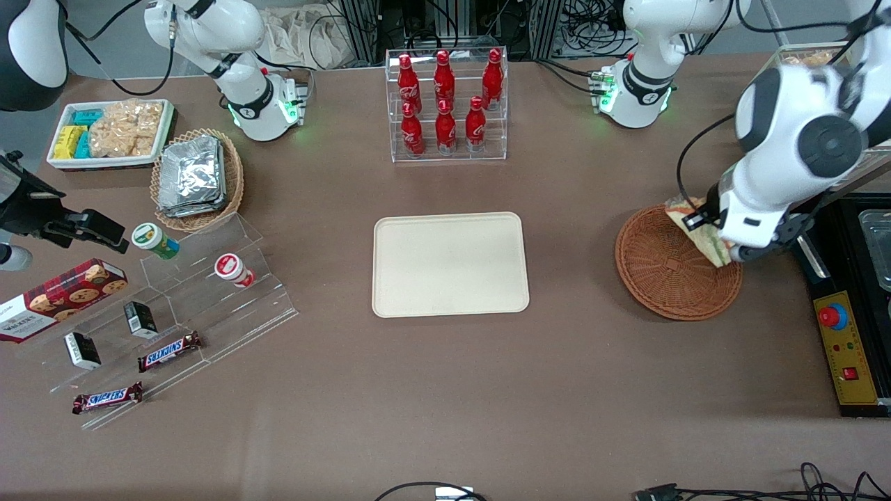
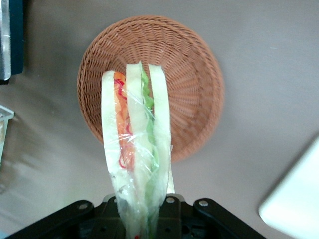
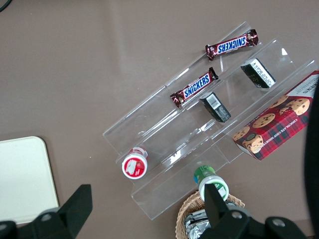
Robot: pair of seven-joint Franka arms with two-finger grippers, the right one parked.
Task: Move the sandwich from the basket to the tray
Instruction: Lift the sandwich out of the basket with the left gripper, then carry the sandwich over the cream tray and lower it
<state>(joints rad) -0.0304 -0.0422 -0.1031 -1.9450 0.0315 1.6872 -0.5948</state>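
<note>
Nearest the front camera, a Snickers bar (image 1: pixel 108 398) lies on the clear acrylic step stand (image 1: pixel 209 306). The cream tray (image 1: pixel 450 264) sits mid-table. Toward the working arm's end, the gripper (image 1: pixel 717 240) hangs above the reddish-brown wicker basket (image 1: pixel 661 278), clamped on the wrapped sandwich (image 2: pixel 134 144), held clear of the weave.

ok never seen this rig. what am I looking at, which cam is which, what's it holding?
Two white robot arms are bolted to a brown table. The wide picture looks down from the front; the other two come from cameras on the arms' wrists. The working arm's claw hangs above the reddish basket, shut on a wrapped sandwich lifted clear of it; the basket looks empty below. The cream tray, mid-table, is bare. Toward the parked arm's end lie chocolate bars, a cookie box and a basket of foil packs. A rack of red bottles stands farther from the front camera than the tray.
</note>
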